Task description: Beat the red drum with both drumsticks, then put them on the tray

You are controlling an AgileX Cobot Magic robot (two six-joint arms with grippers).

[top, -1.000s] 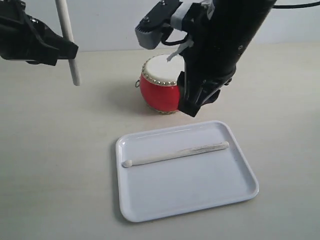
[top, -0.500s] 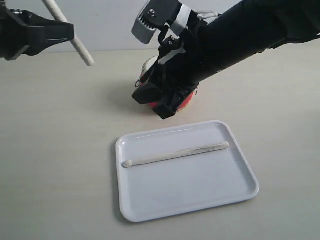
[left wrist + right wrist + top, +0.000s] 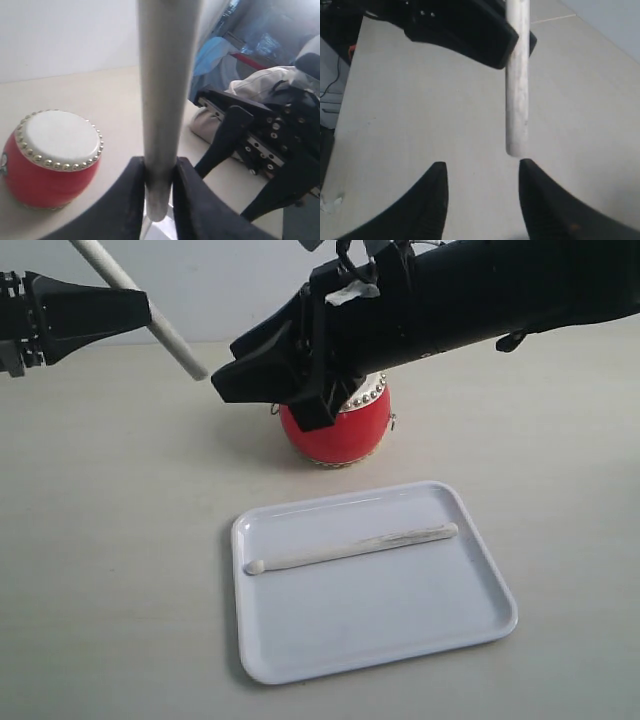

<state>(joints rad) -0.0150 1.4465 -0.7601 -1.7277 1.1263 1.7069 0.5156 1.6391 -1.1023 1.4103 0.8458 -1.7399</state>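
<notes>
The red drum (image 3: 345,430) stands behind the tray (image 3: 300,640), its top half hidden by my right arm; its cream skin shows in the left wrist view (image 3: 57,137). One drumstick (image 3: 350,545) lies flat across the tray. My left gripper (image 3: 140,310) is shut on the other drumstick (image 3: 165,332), which slants down to the right (image 3: 162,100). My right gripper (image 3: 225,385) reaches across to the left, open and empty (image 3: 482,167). The held stick's tip (image 3: 517,110) hangs just beyond one of its fingertips (image 3: 525,167), not between the jaws.
The beige table (image 3: 110,570) spreads round the tray. My right arm (image 3: 480,300) spans the scene above the drum. Beyond the table edge, bags and clutter (image 3: 240,75) show in the left wrist view.
My right arm has swung up and left, from beside the drum toward the held stick, its jaws opening wider. The left stick has tilted, its tip moving right.
</notes>
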